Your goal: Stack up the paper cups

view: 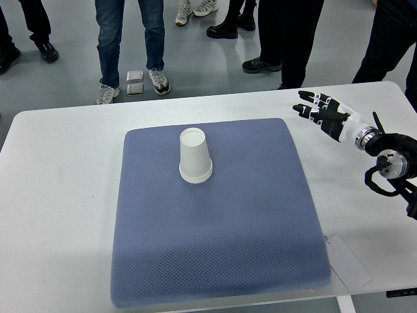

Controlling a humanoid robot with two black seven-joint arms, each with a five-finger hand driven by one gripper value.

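Cups stacked upside-down on mat, well left of empty, spread-fingered right hand.

Bright, even overhead light; soft faint shadows; sharp focus throughout; table edges bow slightly.

paper cups stacked upside down on blue mat | right hand open, apart

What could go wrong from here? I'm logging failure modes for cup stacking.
The paper cup stands upside down and alone on the blue mat, light enough that a sideways brush from the right hand might tip it. That hand is open over bare table, well off to the side, so its reach likely crosses the mat's raised edge.
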